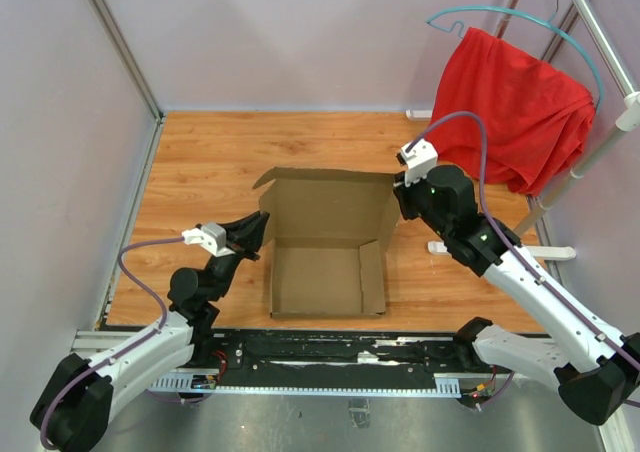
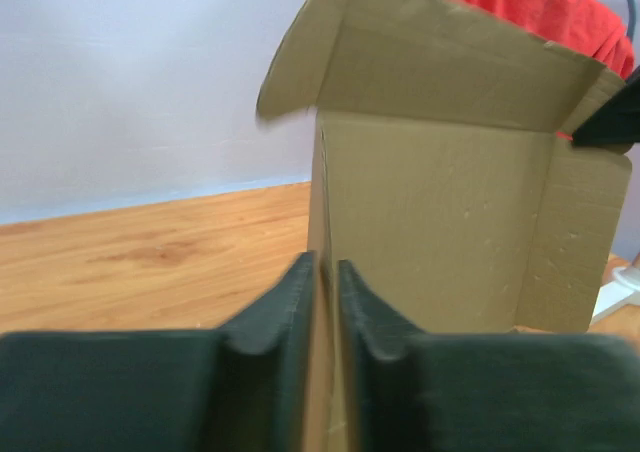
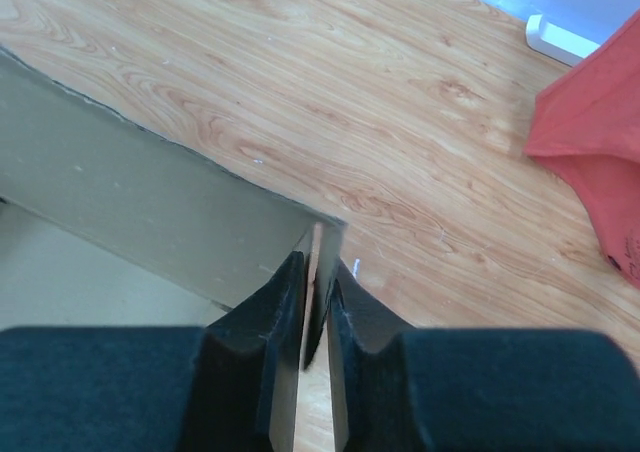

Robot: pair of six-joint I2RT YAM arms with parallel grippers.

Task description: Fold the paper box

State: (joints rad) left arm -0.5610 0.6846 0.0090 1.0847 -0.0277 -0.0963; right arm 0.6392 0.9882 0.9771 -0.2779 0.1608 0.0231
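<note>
I have the paper box [image 1: 322, 272] sitting near the middle of the wooden surface [image 1: 200, 162], its open side up and half formed. The floor panel lies flat, the back wall stands, and low walls rise on the left and right. My left tool [image 1: 252, 236] is at the left wall, close to the back corner. In the left wrist view the left tool [image 2: 325, 277] has its jaws drawn narrow with the thin cardboard edge of the box [image 2: 440, 222] between them. Above, the top flap leans out past the back wall. My right tool [image 1: 400, 194] is at the right rear corner. Its own camera shows the right tool [image 3: 315, 272] nearly closed on a strip of cardboard standing on edge, where the box [image 3: 150, 202] wall ends at a corner. Bare wood of the surface [image 3: 300, 62] lies beyond it. Well apart from the box, at the far right, a red cloth [image 1: 520, 112] hangs from a teal hanger [image 1: 500, 14] on a metal rack. A corner of that cloth [image 3: 595, 162] also shows in the right wrist view.
</note>
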